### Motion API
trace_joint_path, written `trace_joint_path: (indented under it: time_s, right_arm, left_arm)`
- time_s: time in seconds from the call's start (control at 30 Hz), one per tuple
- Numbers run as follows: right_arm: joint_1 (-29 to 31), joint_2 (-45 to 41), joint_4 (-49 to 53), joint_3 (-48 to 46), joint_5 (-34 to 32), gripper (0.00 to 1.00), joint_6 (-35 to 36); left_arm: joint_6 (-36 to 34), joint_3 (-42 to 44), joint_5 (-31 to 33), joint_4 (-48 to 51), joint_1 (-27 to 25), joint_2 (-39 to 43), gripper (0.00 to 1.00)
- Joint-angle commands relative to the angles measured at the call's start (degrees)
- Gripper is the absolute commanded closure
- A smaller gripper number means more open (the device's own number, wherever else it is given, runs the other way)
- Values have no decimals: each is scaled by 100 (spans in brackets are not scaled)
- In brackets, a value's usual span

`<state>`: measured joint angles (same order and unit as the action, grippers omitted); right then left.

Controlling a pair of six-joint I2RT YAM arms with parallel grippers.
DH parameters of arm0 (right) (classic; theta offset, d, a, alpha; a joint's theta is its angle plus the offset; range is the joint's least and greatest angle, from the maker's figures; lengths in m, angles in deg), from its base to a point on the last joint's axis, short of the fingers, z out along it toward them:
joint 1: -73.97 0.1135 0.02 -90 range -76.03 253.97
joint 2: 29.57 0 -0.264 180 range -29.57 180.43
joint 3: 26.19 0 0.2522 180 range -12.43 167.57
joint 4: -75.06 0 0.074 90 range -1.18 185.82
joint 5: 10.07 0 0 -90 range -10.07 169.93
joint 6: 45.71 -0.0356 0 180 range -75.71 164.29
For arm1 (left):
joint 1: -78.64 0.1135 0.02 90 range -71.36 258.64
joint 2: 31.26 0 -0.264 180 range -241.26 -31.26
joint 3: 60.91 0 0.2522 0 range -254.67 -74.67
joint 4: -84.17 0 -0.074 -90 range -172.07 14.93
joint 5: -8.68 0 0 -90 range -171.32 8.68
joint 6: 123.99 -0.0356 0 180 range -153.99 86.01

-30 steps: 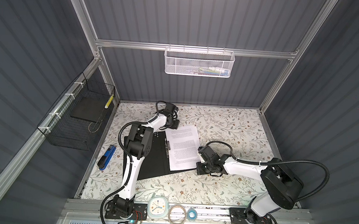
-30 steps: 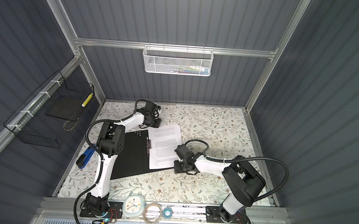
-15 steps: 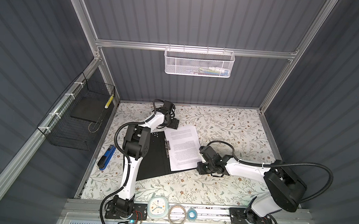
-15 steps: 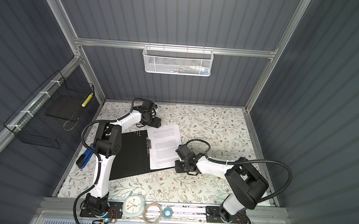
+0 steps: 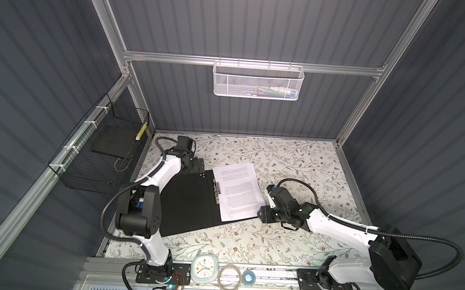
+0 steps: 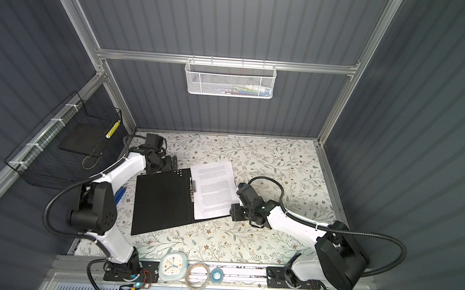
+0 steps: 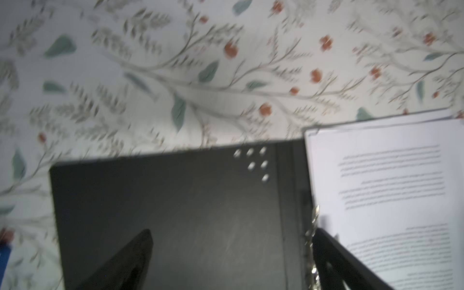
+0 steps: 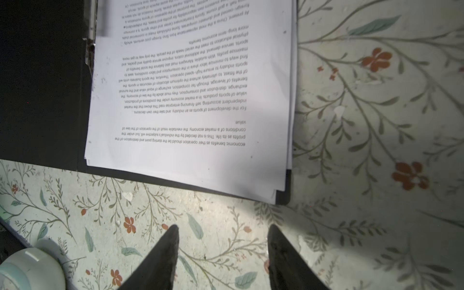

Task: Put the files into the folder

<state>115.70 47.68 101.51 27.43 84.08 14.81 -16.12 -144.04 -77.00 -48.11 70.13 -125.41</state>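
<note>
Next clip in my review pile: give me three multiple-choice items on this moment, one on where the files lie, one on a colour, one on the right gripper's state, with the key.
1. Where do the files lie?
A. Underneath the closed folder
B. On the open folder, beside its rings
C. Scattered well away from the folder

2. What colour is the folder's inner face?
A. Black
B. Red
C. White

3. How is the right gripper?
A. Shut on the files
B. Shut on the folder's edge
C. Open, holding nothing

Key:
1 B: in both top views the files cover the folder's half right of the rings.
2 A: the bare half shows black.
3 C: in the right wrist view its fingers stand apart with nothing between them.
</note>
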Motion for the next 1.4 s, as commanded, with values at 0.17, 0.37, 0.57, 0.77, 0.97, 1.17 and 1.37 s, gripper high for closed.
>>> trace_joint_path:
  time_s: [0.17,0.37,0.57,0.77,0.97,1.17,1.37]
  right_arm:
    - [-353,15,-813,327,370,29,521]
    - [-429,182,-1075,327,778,25,508]
    - [-427,299,-1020,312,843,23,631]
    - [-429,263,-918,312,790,21,671]
    - [-427,297,-922,322,798,20,623]
    - [-424,297,-920,364,799,20,583]
    - [-485,336,-728,560,831,19,698]
  left_arm:
    - [883,1587,1245,259,194,1216,1]
    - [991,2120,616,-252,991,1423,0]
    - [843,2224,246,-586,1457,1218,1]
    - [692,2305,-623,-922,1748,963,1]
    - [584,2415,-496,-935,1748,896,1]
    - [515,2635,-786,-985,1752,694,1]
    - [621,2823,-1399,-1119,1741,817,1]
